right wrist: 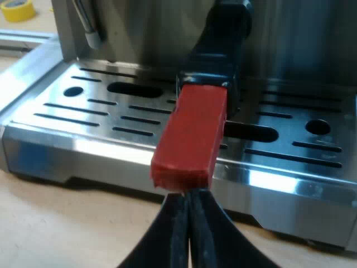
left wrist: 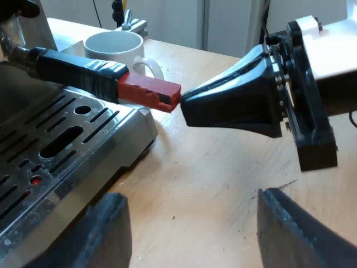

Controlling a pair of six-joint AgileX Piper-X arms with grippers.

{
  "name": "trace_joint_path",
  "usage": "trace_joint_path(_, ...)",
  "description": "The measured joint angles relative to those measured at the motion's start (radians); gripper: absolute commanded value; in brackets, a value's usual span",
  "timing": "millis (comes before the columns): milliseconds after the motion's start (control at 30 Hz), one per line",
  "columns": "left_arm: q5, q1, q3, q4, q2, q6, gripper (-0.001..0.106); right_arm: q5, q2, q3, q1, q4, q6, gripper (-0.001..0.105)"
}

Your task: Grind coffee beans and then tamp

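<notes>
White mug (left wrist: 114,47) on the wooden surface (left wrist: 223,178), at twelve o'clock past the handle as taken from the left hand. Pale inner wall, bottom hidden behind the rim, contents impossible to tell.

Holder's handle (left wrist: 78,70) locked in at the front of the espresso machine (right wrist: 139,33), jutting over the slotted drip tray (left wrist: 128,125), red end (left wrist: 149,92) out past the tray's edge. Metal part of the holder only partly in sight.

Right hand (right wrist: 187,201) with fingers pressed together, tips at the red end's six o'clock, touching it or all but, not clamped on it. Left hand (left wrist: 189,234) low over the surface by the tray's corner, fingers wide apart over bare wood.

From the right wrist: steam wand (right wrist: 89,28) hanging over the tray, yellow roll (right wrist: 17,8) beyond the machine. From the left wrist: the mug, and the right hand in profile, narrowing to a point at the red end.
</notes>
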Motion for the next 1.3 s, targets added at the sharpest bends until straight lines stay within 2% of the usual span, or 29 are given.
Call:
trace_joint_path(133,0.000,0.000,0.000,0.000,0.000,0.000,0.052,0.029,0.000,-0.001,0.068,0.116,0.087,0.001)
trace_joint_path(300,0.000,0.000,0.000,0.000,0.000,0.000,0.052,0.091,0.000,-0.001,0.150,0.215,0.134,0.001)
trace_joint_path(367,0.000,0.000,0.000,0.000,0.000,0.000,0.052,0.107,0.000,-0.001,0.181,0.220,0.134,0.006)
trace_joint_path(400,0.000,0.000,0.000,0.000,0.000,0.000,0.052,0.122,-0.005,-0.005,0.200,0.227,0.136,0.009)
trace_joint_path(433,0.000,0.000,0.000,0.000,0.000,0.000,0.052,0.142,-0.011,-0.008,0.215,0.230,0.136,0.018)
trace_joint_path(467,0.000,0.000,0.000,0.000,0.000,0.000,0.052,0.156,-0.017,-0.011,0.221,0.231,0.136,0.022)
trace_joint_path(533,0.000,0.000,0.000,0.000,0.000,0.000,0.052,0.234,-0.049,-0.026,0.235,0.230,0.122,0.040)
trace_joint_path(567,0.000,0.000,0.000,0.000,0.000,0.000,0.052,0.252,-0.059,-0.031,0.236,0.230,0.117,0.045)
trace_joint_path(633,0.000,0.000,0.000,0.000,0.000,0.000,0.052,0.288,-0.095,-0.053,0.235,0.230,0.070,0.060)
trace_joint_path(700,0.000,0.000,0.000,0.000,0.000,0.000,0.052,0.292,-0.120,-0.073,0.235,0.230,0.024,0.063)
trace_joint_path(900,0.000,0.000,0.000,-0.003,0.000,0.000,0.052,0.289,-0.145,-0.167,0.225,0.303,0.006,0.063)
trace_joint_path(1100,0.000,0.000,0.000,-0.003,0.000,0.000,0.052,0.157,-0.145,-0.274,0.107,0.505,0.144,0.063)
trace_joint_path(1233,0.000,0.000,0.000,-0.003,0.000,0.000,0.052,0.107,-0.143,-0.301,0.066,0.586,0.162,0.063)
trace_joint_path(1300,0.000,0.000,0.000,-0.003,0.000,0.000,0.052,0.048,-0.132,-0.330,0.017,0.670,0.195,0.063)
